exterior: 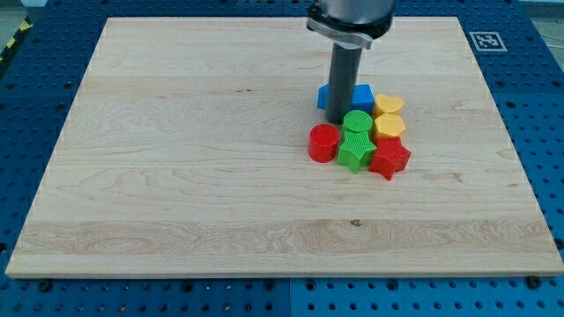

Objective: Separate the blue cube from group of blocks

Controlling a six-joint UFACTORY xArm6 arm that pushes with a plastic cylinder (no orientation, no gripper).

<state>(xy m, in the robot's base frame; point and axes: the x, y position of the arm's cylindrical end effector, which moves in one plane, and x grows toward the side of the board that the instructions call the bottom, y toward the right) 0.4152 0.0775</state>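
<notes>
Right of the pale wooden counter (176, 176) centre, toward its far edge, the blue plastic cube (359, 94) still touches the red, green and yellow cluster, my tip (338, 120) against it; no fingers exist.

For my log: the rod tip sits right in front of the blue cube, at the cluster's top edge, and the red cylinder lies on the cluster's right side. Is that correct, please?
Not quite: the red cylinder lies on the cluster's left side, as the camera view shows. The rest holds: my tip sits right in front of the blue cube, at the cluster's top edge.

My tip (338, 120) hangs upright, apparently touching the board.
</notes>
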